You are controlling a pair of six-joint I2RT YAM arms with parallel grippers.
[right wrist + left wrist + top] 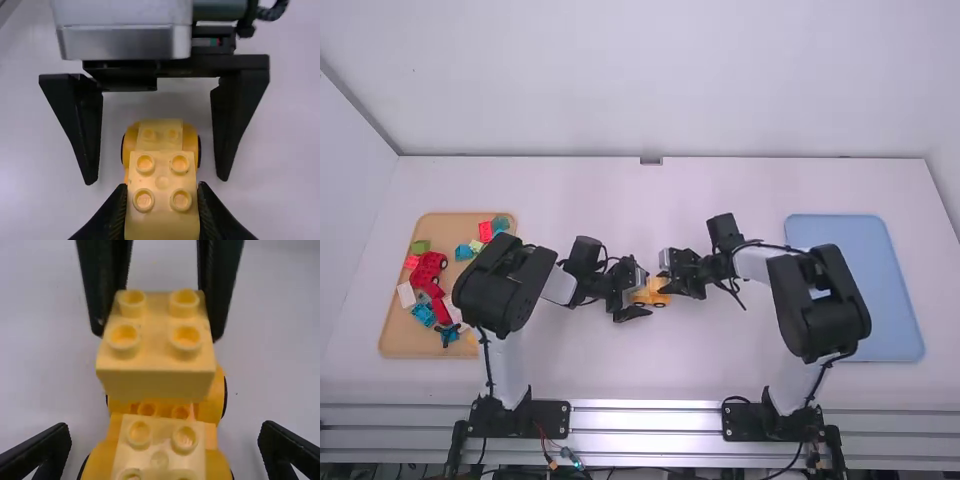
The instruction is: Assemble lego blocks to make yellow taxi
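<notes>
White table [670, 370]: tan tray [398, 338], blue tray [895, 310], yellow wheeled base [214, 402].

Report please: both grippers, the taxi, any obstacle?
Right gripper shut on block, above wheeled base. Left gripper open, base between fingers. No obstacle seen.

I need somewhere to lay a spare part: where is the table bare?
The table is bare on the far side, between tan tray and blue tray; nearer, between the arm bases. Crowded: left gripper and right gripper at the yellow car base; the tan tray's blocks.
</notes>
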